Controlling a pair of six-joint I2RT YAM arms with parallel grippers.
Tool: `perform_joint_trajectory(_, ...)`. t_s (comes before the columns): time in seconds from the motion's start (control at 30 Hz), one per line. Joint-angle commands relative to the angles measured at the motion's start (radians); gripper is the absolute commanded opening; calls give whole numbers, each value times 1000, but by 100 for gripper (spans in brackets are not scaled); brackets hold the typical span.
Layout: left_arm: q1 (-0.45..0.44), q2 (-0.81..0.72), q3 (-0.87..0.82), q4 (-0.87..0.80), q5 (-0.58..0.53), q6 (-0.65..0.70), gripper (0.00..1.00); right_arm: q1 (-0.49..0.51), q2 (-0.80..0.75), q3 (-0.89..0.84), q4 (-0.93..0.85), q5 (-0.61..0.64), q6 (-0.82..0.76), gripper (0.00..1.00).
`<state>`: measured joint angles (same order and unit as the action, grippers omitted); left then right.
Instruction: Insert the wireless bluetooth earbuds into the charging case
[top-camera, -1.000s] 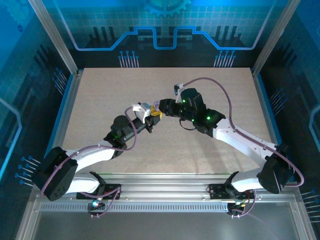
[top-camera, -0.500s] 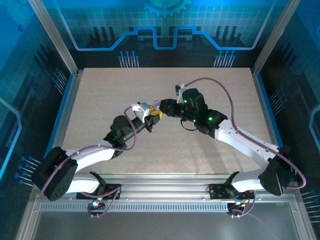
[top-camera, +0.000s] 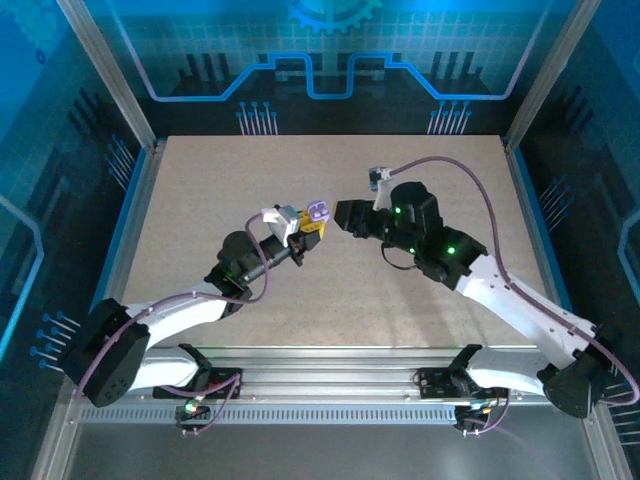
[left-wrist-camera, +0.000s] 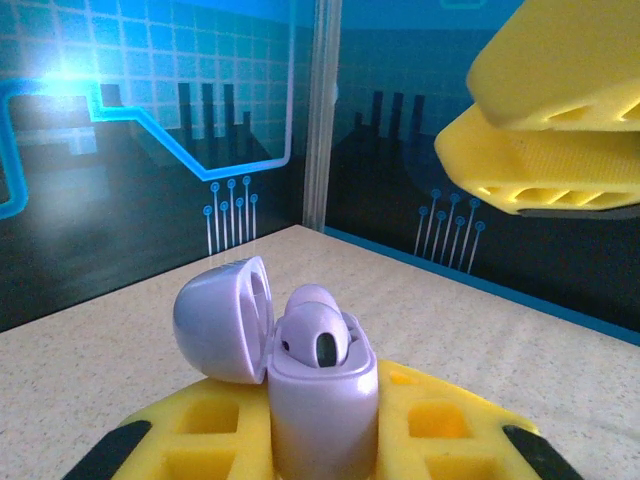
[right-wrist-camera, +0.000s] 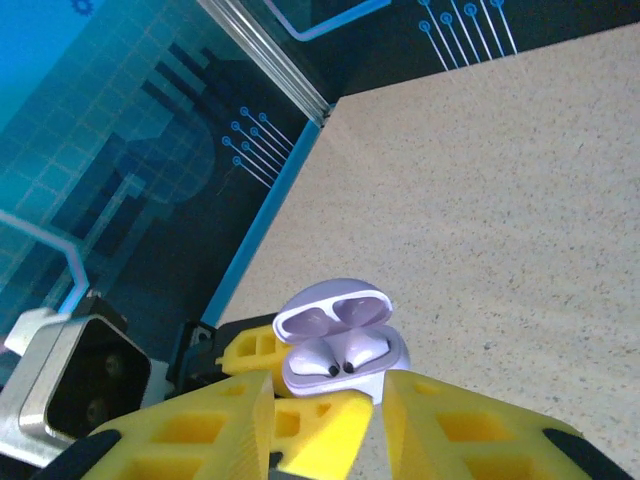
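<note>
The case (left-wrist-camera: 322, 405) is a smooth, pale lavender pebble. Its lid (left-wrist-camera: 224, 318) is hinged open and stands to the left of the body in the left wrist view. The earbuds (right-wrist-camera: 339, 360) sit inside the case. The right wrist view shows two dark spots on them, side by side. In the left wrist view one rounded earbud rises above the rim.

The left gripper (left-wrist-camera: 320, 445) pinches the lower body of the case between its yellow fingers (left-wrist-camera: 200, 440). In the top view the case (top-camera: 318, 211) is just above centre of the frame, at the tip of the left gripper (top-camera: 307, 223).

The right gripper (top-camera: 346, 215) is just right of the case and apart from it. In its own wrist view the jaws of the right gripper (right-wrist-camera: 328, 396) are spread, with nothing held between them. Its fingers (left-wrist-camera: 560, 120) fill the upper right of the left wrist view.

The beige table (top-camera: 200, 190) extends bare on every side of the case. The blue walls (top-camera: 320, 60) and metal posts (top-camera: 105, 70) at the frame borders are well apart from both grippers.
</note>
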<state>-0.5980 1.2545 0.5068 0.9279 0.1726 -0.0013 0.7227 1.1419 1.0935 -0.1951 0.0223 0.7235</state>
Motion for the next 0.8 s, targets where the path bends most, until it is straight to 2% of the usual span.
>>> perform_joint_trajectory(0.0, -4, -47, 41, -25, 56, 6, 16, -18, -71, -32, -25, -1, -117, 37)
perform_joint_trajectory(0.13, -5, -83, 47, -91, 80, 12, 16, -55, -146, -57, -34, -38, -198, 40)
perform_joint_trajectory(0.37, -5, -119, 50, -159, 124, -2, 16, -152, -226, -84, -65, -180, -300, 45)
perform_joint_trajectory(0.6, -4, -117, 73, -179, 160, 3, 16, -263, -214, -84, -76, -393, -411, 52)
perform_joint_trajectory(0.77, -4, -112, 88, -186, 188, 6, 17, -361, -184, -111, 4, -579, -474, 52)
